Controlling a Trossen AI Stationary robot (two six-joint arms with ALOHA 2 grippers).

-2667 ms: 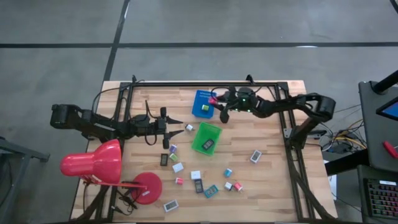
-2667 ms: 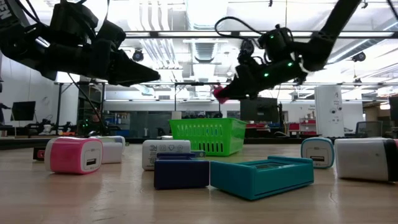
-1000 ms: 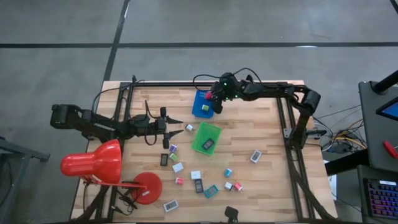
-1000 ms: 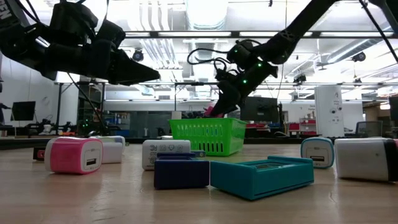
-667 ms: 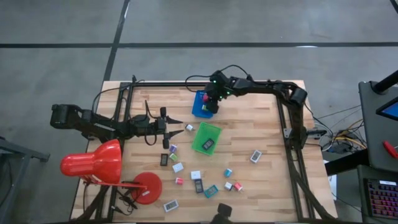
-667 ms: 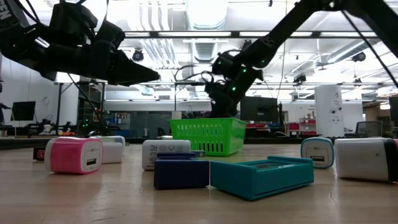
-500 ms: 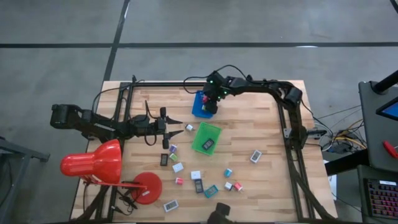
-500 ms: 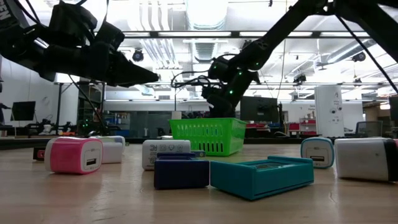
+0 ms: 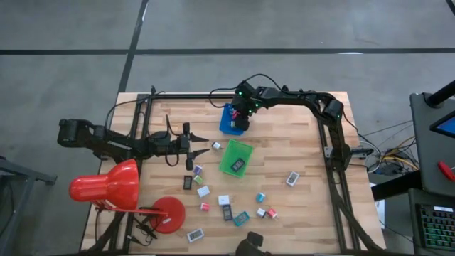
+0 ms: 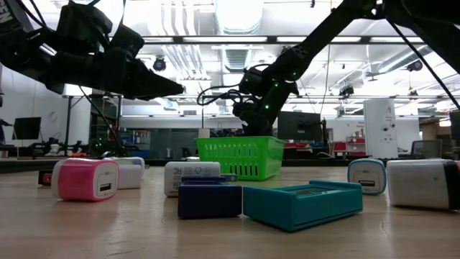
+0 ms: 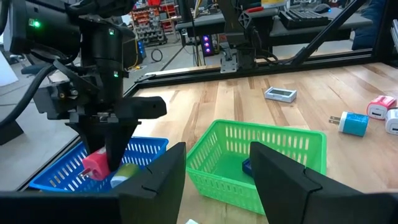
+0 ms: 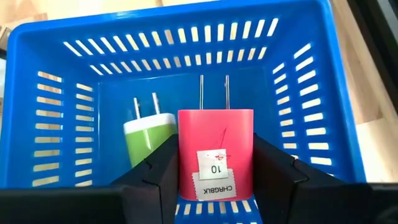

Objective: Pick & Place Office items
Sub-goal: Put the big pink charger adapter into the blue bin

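Note:
My right gripper stands over the blue tray, shut on a pink-red charger cube, which also shows in the left wrist view. A green charger lies in the same tray. The green tray holds a dark piece. My left gripper hovers open left of the green tray and touches nothing. Several small office items lie scattered on the wood nearer the near edge. My right gripper pinches the pink-red charger between its two fingers, one on each opposite side face. It comes from above, pointing down into the blue tray. The two prongs point down toward the tray floor. Whether the charger touches the floor, I cannot tell.
A big red desk lamp stands at the table's near left corner. A black frame runs along the far and right edges. White, pink and teal pieces lie close to the low camera. Bare wood lies right of the trays.
My right gripper has moved toward the table's left and down, from the blue tray's right rim into the tray, still shut on the pink-red charger. In the low view the charger has sunk out of sight behind the green tray.

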